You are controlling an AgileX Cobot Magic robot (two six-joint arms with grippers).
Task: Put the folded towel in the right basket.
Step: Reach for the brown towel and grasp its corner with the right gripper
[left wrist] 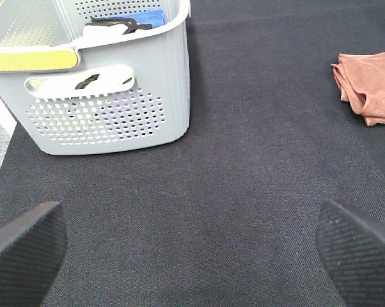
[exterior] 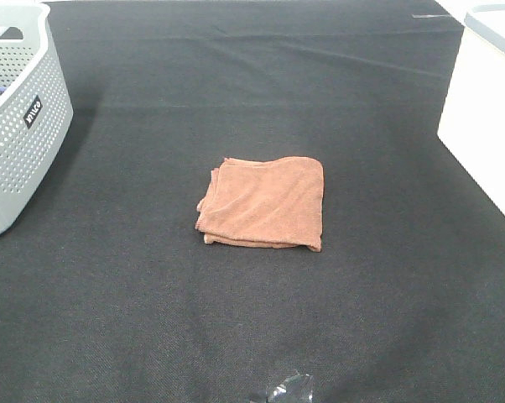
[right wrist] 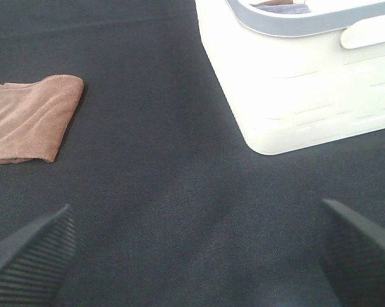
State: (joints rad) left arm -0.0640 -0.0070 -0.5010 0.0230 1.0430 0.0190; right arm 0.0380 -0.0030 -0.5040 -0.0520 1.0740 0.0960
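A folded brown towel (exterior: 263, 203) lies flat in the middle of the black table. It also shows in the left wrist view (left wrist: 370, 87) and the right wrist view (right wrist: 29, 117). The right basket (exterior: 486, 109) is white and stands at the table's right edge; the right wrist view shows it (right wrist: 295, 89) with cloth inside. My left gripper (left wrist: 192, 246) is open and empty, above bare table near the grey basket. My right gripper (right wrist: 196, 246) is open and empty, above bare table between towel and white basket. Neither gripper shows in the exterior high view.
A grey perforated basket (exterior: 18, 117) stands at the left edge; the left wrist view shows it (left wrist: 109, 115) holding a blue cloth and black-and-white items. A small shiny object (exterior: 286, 390) sits at the front edge of the black cloth (exterior: 152, 319).
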